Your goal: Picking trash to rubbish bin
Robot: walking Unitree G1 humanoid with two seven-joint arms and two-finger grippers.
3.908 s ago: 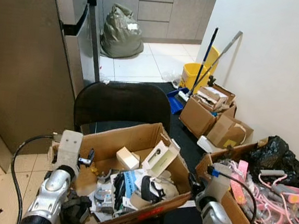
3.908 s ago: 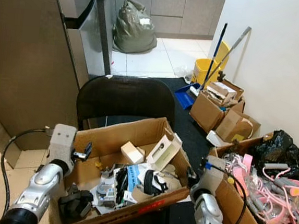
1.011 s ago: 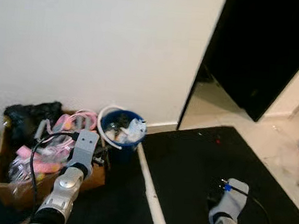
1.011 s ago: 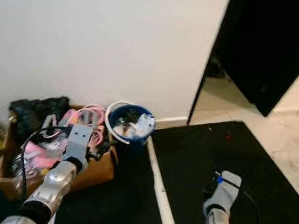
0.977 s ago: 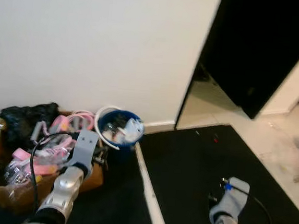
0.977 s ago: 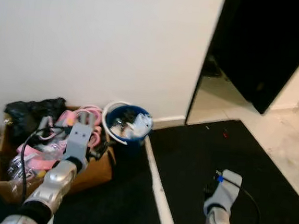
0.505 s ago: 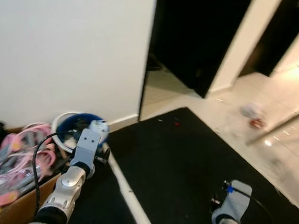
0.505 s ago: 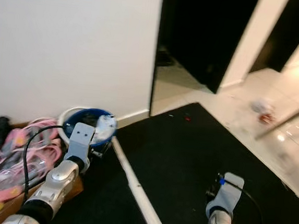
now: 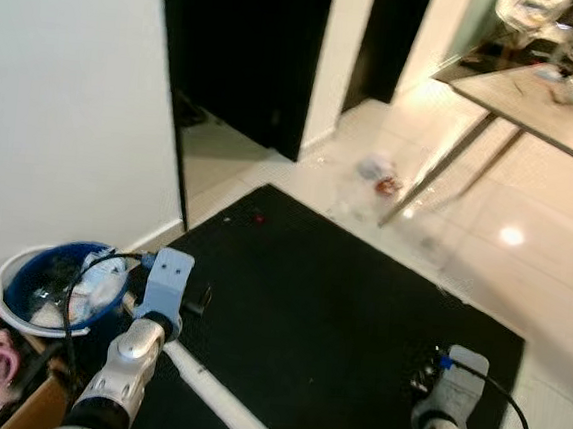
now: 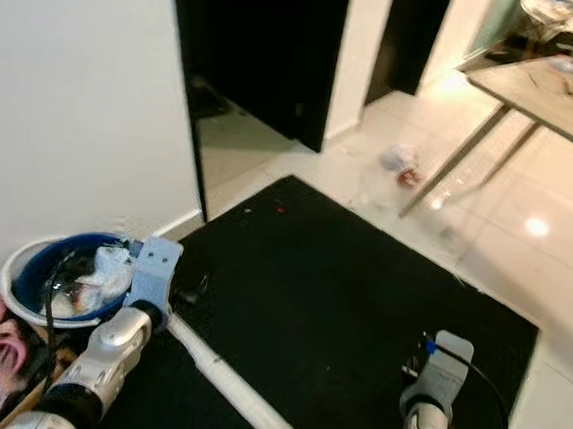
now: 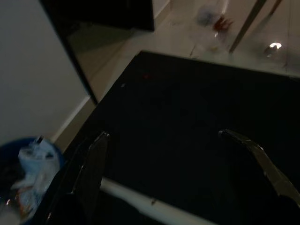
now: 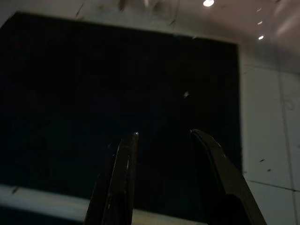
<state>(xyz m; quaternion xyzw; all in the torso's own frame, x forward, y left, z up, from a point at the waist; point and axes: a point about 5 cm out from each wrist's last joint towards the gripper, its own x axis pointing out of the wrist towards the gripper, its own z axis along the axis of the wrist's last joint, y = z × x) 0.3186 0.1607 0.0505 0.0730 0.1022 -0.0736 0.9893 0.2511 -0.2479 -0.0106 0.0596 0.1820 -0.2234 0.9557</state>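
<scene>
Searching for trash, judging by both hands empty: left end effector (image 11: 178, 154) spread wide over the black mat (image 9: 338, 319), right end effector (image 12: 164, 159) parted too. Crumpled trash (image 9: 378, 172) well ahead on the tiles near the table (image 9: 538, 96); blue bin (image 9: 30, 282) just beside the left end effector. Next: keep turning right, then reach down.

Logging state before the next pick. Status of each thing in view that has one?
left gripper: open, empty, over the black mat
right gripper: open, empty, over the mat
blue bin: upright, holds trash
crumpled trash: lying on the tiled floor by a table leg, not yet picked
doorway: open, dark inside
</scene>
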